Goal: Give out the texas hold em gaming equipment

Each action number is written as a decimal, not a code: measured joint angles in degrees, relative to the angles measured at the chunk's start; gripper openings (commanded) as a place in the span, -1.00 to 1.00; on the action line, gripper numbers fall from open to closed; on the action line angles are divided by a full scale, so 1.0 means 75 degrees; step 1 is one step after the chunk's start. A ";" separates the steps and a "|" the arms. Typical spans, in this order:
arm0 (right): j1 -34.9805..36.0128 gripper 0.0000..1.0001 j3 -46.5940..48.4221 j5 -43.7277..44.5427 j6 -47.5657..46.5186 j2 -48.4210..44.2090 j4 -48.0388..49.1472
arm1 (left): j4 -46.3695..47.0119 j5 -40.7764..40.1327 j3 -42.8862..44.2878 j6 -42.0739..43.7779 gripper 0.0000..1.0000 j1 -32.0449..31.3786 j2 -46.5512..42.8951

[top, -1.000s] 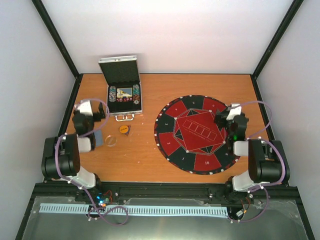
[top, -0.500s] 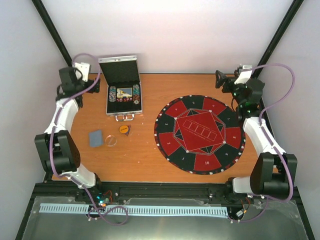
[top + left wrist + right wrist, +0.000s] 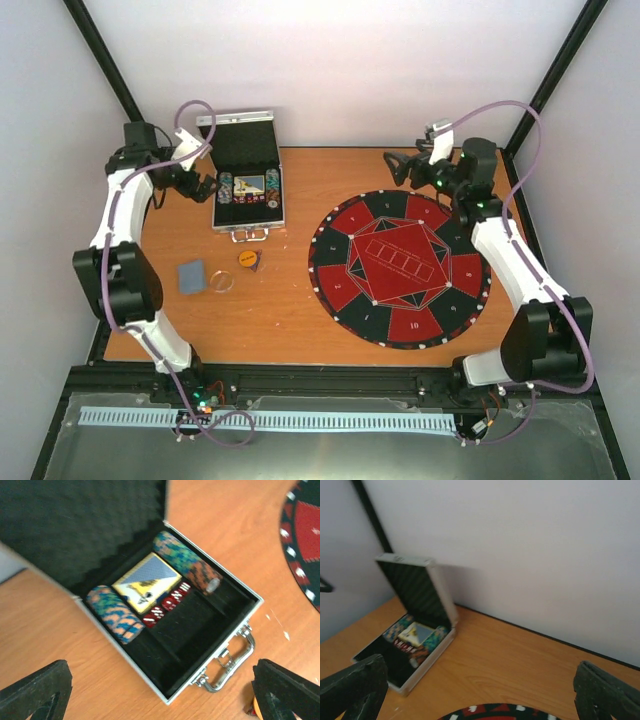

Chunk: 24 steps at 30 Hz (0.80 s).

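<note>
Poker chips lie in two spotted-rim rows along opposite sides of the tray of an open metal case. Between the rows sits a deck of playing cards, with red dice just beside it. The rest of the tray is bare black lining. The foam-lined lid stands up toward the back wall.

Near side of the case, on the wood-grain surface:
- orange marker disc
- pale disc
- grey-blue card, just beside the pale disc

A round red-and-black mat covers the right half. White walls and black corner posts enclose the cell.

Left end effector hangs above the case's left edge, fingers wide apart and holding nothing. Right end effector hangs above the mat's far rim, fingers likewise apart and holding nothing.
</note>
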 measured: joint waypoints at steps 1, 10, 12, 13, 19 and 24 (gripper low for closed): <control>0.0102 1.00 0.0117 -0.0149 -0.0137 0.0090 -0.0111 | -0.0189 0.0216 0.0050 0.0423 0.99 -0.0006 0.0227; 0.0801 1.00 0.0291 -0.0612 -0.1020 0.0300 -0.1084 | -0.1329 0.1396 0.1274 0.2602 1.00 -0.0029 0.2308; 0.0947 1.00 0.0350 -0.0504 -0.1151 0.0300 -0.1300 | -0.1478 0.1507 0.1358 0.2736 1.00 -0.0026 0.2416; 0.1029 1.00 0.0379 -0.0463 -0.1204 0.0300 -0.1376 | -0.1550 0.1539 0.1358 0.2766 0.99 -0.0026 0.2419; 0.1507 1.00 0.0624 -0.0221 -0.1588 0.0347 -0.1821 | -0.1612 0.1553 0.0694 0.2853 1.00 -0.0032 0.1982; 0.1673 1.00 0.0737 -0.0087 -0.1781 0.0469 -0.2014 | -0.1620 0.1475 0.0239 0.2812 0.99 -0.0044 0.1664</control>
